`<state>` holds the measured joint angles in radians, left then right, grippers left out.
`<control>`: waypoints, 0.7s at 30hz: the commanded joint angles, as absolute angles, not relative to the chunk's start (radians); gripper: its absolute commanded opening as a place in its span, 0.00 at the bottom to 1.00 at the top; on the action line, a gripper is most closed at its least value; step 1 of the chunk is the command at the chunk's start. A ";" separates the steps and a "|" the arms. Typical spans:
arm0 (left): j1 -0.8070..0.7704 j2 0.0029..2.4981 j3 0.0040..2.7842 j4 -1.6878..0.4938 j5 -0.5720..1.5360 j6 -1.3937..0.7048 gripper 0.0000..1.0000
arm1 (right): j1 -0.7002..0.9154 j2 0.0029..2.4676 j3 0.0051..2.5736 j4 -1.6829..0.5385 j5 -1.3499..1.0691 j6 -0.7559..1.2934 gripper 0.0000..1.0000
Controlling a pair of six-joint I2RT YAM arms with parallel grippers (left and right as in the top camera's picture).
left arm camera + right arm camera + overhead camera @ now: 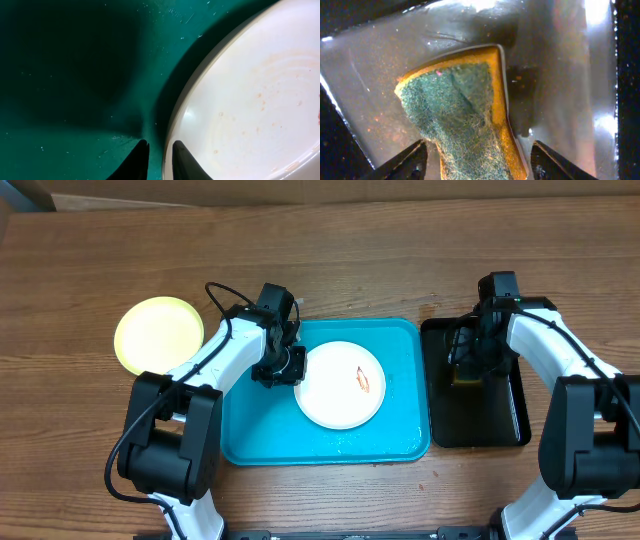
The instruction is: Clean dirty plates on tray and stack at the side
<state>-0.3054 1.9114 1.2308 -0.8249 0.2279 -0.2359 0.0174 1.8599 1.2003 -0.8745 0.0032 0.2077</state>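
A white plate (341,384) with a small orange-red smear (362,379) lies in the turquoise tray (400,340). My left gripper (283,366) is at that plate's left edge. In the left wrist view its jaws (160,143) stand a narrow gap apart across the plate's rim (172,120): one finger over the tray floor, the other over the plate, and a strip of tray shows between them. A pale yellow plate (158,335) lies on the table left of the tray. My right gripper (479,143) is open astride a green-and-yellow sponge (465,125), touching neither side.
The sponge rests on the wet floor of a narrow black tray (478,415) right of the turquoise tray. Faint orange traces mark the white plate's face (260,100). Bare wooden table (330,250) lies behind both trays.
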 commanded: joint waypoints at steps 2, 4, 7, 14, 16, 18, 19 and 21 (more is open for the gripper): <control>-0.302 1.904 1.222 -0.825 0.229 -0.244 0.19 | 0.017 1.862 1.197 -0.863 -0.001 0.209 0.66; -0.302 1.904 1.222 -0.825 0.229 -0.244 0.19 | 0.018 1.862 1.197 -0.860 -0.001 0.209 0.61; -0.302 1.904 1.222 -0.825 0.229 -0.244 0.19 | 0.018 1.863 1.197 -0.858 -0.001 0.209 0.57; -0.302 1.904 1.222 -0.825 0.229 -0.244 0.20 | 0.024 1.863 1.195 -0.865 -0.001 0.209 0.57; -0.302 1.904 1.222 -0.825 0.229 -0.243 0.20 | 0.030 1.863 1.193 -0.864 -0.001 0.209 0.56; -0.302 1.904 1.222 -0.825 0.229 -0.244 0.20 | 0.040 1.863 1.186 -0.855 -0.001 0.209 0.56; -0.302 1.904 1.222 -0.825 0.229 -0.244 0.21 | 0.045 1.863 1.180 -0.848 -0.001 0.209 0.56; -0.302 1.904 1.222 -0.825 0.229 -0.243 0.20 | 0.052 1.863 1.169 -0.837 0.001 0.209 0.55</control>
<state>-0.3054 1.9114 1.2308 -0.8253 0.2279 -0.2359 0.0338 1.8599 1.1904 -0.8471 0.0040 0.2085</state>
